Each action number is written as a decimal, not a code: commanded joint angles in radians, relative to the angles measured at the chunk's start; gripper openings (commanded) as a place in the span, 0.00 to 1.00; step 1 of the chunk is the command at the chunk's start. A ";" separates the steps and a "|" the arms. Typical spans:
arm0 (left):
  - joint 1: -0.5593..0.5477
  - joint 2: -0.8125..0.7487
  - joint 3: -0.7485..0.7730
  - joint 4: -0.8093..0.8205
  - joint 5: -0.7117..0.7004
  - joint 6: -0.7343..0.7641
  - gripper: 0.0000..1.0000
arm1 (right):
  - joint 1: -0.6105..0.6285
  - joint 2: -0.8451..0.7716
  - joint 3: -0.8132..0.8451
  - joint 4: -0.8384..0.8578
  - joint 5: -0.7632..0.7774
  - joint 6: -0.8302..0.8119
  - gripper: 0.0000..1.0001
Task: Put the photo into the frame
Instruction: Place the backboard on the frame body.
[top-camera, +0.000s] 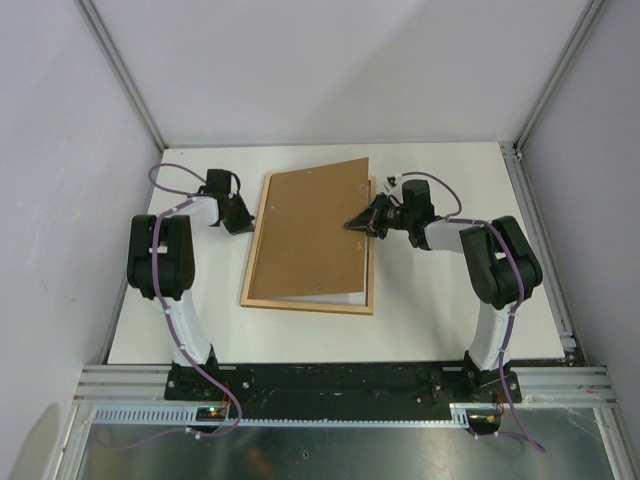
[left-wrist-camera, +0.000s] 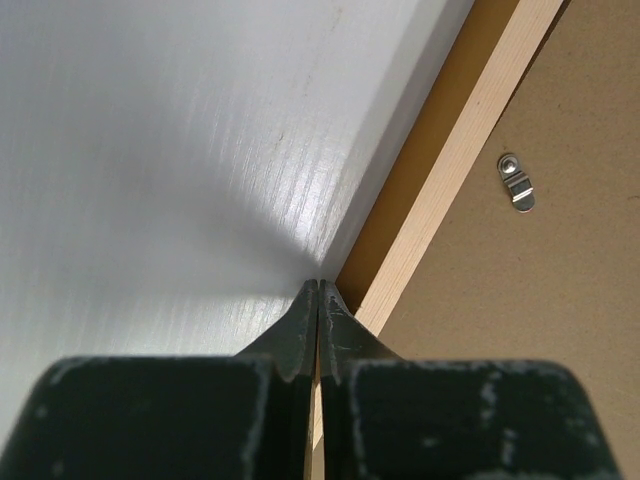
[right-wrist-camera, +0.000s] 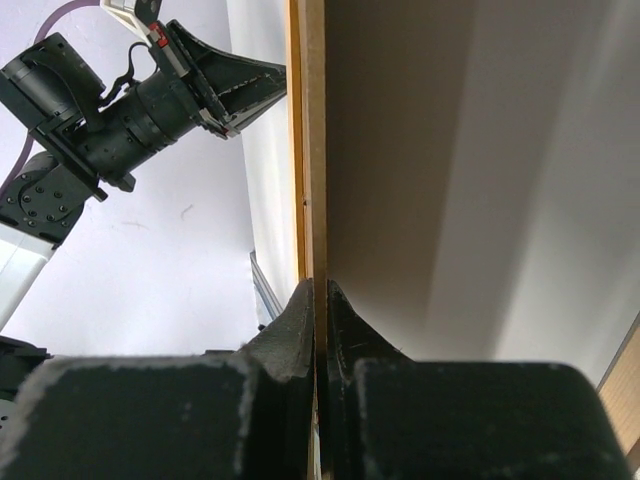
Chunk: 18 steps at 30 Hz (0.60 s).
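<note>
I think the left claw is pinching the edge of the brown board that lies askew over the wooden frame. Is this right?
No, the side is wrong. The right claw pinches the edge of the brown board, as the right wrist view shows. The board does lie askew over the wooden frame. The left claw is shut beside the frame.

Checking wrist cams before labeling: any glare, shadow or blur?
Left wrist: glare patch on the table, left gripper dark and soft. Right wrist: board in shadow, right gripper soft up close. Top external: even light, sharp.
</note>
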 joint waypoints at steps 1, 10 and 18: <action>-0.012 -0.028 -0.018 -0.056 -0.003 0.013 0.01 | -0.007 -0.040 -0.006 -0.034 -0.027 -0.040 0.00; -0.012 -0.134 -0.039 -0.066 -0.034 0.067 0.26 | -0.013 -0.028 -0.005 -0.042 -0.035 -0.054 0.00; -0.032 -0.142 -0.051 -0.083 0.036 0.115 0.34 | -0.018 -0.022 -0.003 -0.063 -0.033 -0.065 0.00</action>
